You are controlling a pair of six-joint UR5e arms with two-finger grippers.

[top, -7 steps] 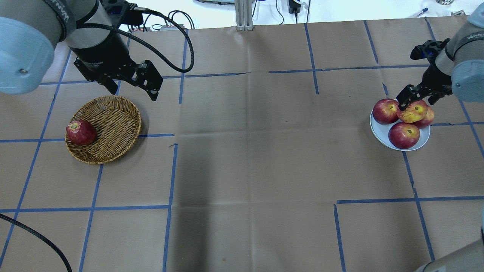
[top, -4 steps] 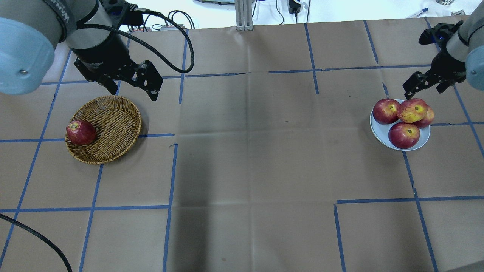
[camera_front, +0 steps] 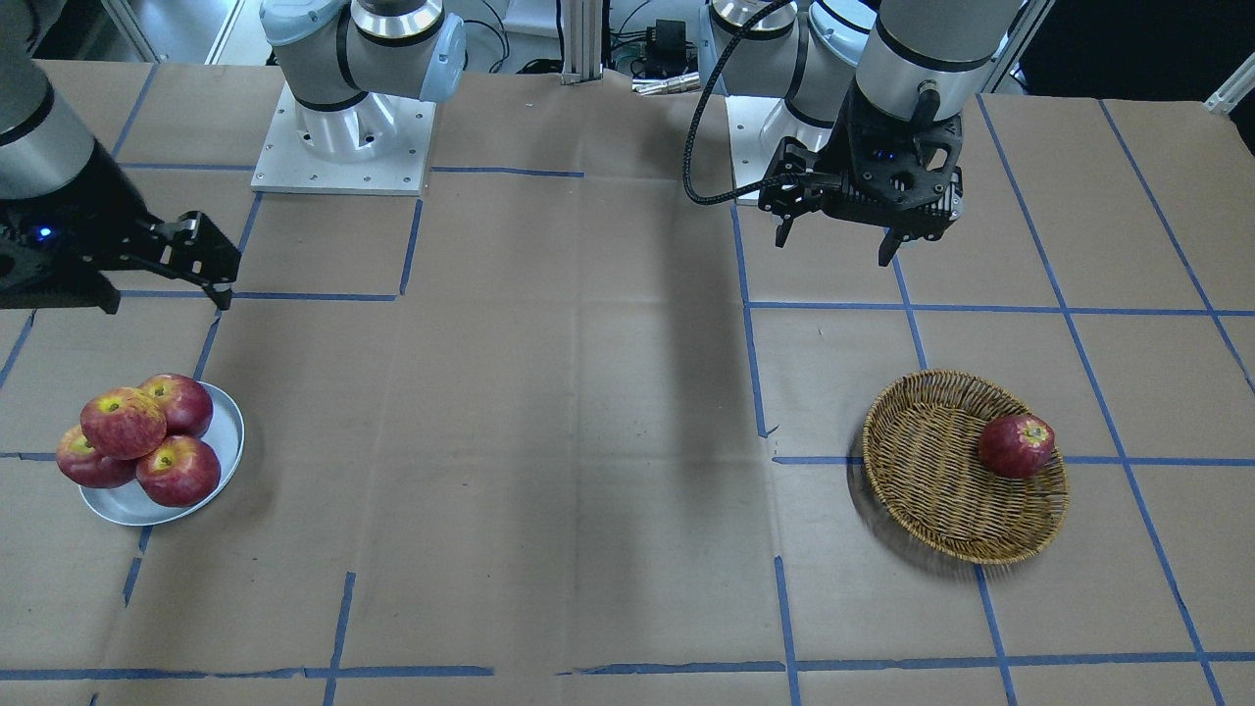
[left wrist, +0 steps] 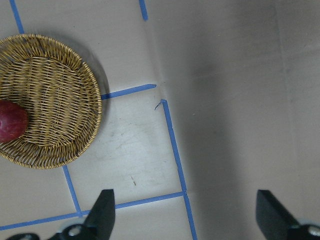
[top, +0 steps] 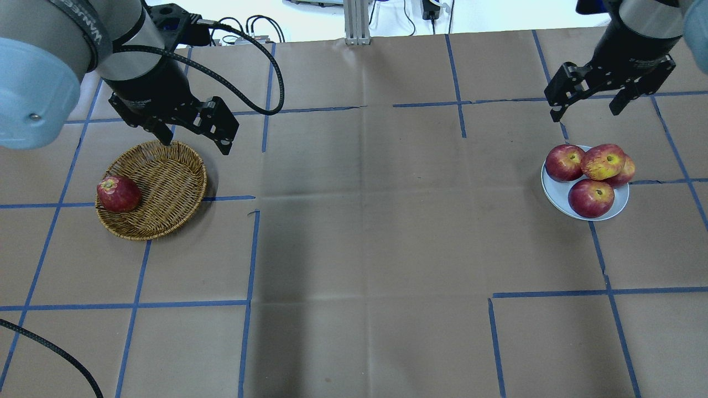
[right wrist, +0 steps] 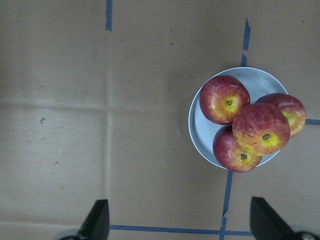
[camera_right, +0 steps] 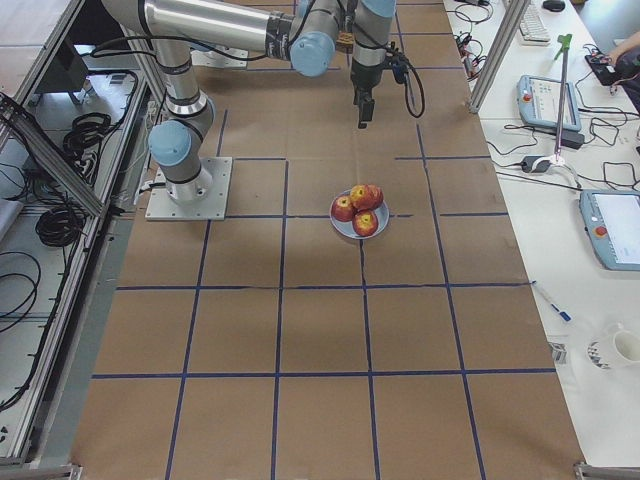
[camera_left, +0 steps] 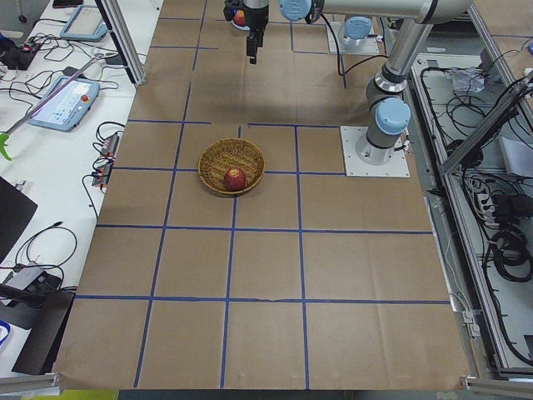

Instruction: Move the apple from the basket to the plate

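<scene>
Apple (top: 604, 162), the light one with the yellow top, lies on the plate (top: 557, 194). It rests up on three darker apples (top: 591, 198), so a bump could roll it off.

The table (top: 354, 232) is brown paper with blue tape lines (top: 249, 249). The basket (top: 166, 182) sits far off on the left side, with one dark apple (top: 118, 194) by its rim. The plate is smaller and looks full, so the pile itself would get in the way of more fruit.

The right gripper (top: 584, 113) hangs behind the plate, fingers wide apart and empty, so this apple's trip looks done. The left gripper (top: 196, 145) hangs by the basket's far rim, also wide apart and empty, maybe ready for the dark apple.
</scene>
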